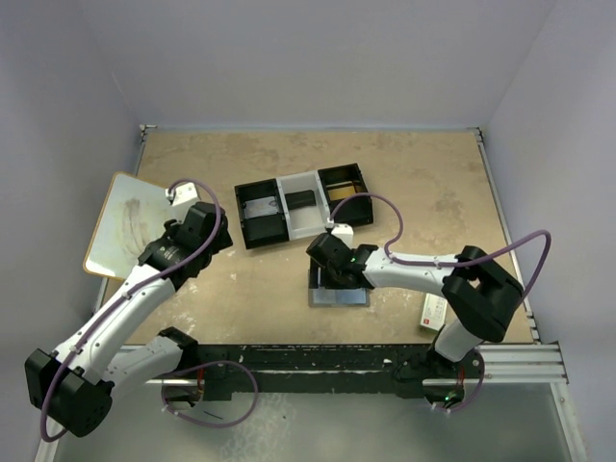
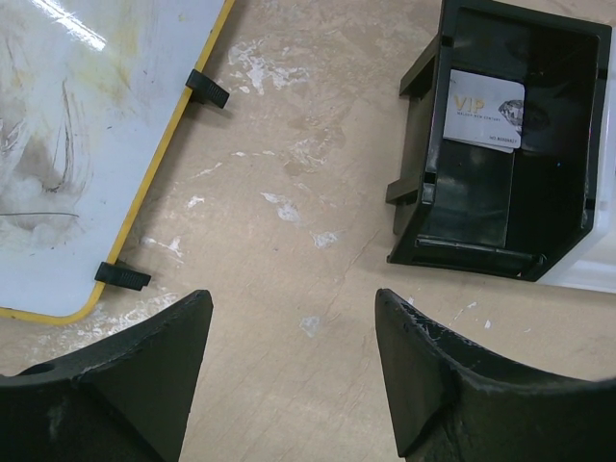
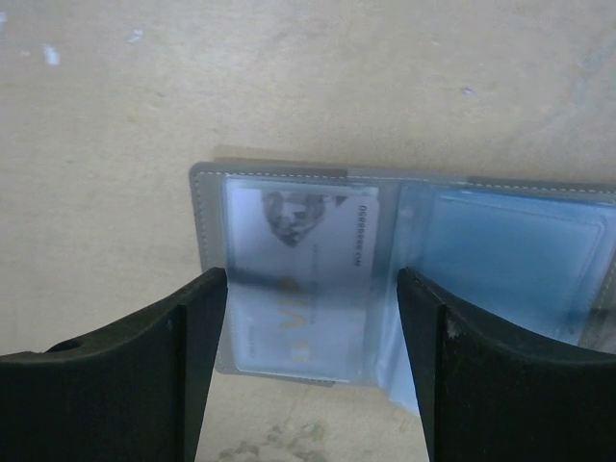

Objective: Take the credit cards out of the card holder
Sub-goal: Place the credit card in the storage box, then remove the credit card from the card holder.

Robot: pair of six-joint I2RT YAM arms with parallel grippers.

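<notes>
1. Right wrist view: my right fingers (image 3: 125, 375) are spread wide and pinch nothing. The card holder (image 3: 423, 250) lies open on the bench (image 3: 289, 77) right beneath them.
2. Between those fingers a pale card (image 3: 303, 279) sits inside the holder's clear pocket. The second, blue-grey panel runs out past the right-hand finger. I cannot tell whether the fingertips touch the holder.
3. In the top external view, the card holder (image 1: 339, 295) lies flat under my right fingers, and the three-compartment tray (image 1: 310, 226) sits just beyond them.
4. My left fingers (image 2: 125, 385) are spread too and hold nothing, over bare bench.
5. Ahead of them to the right is the tray's black end compartment (image 2: 568, 144), with a VIP card (image 2: 486, 111) lying in it. Ahead to the left is a yellow-edged whiteboard (image 2: 87, 144).
</notes>
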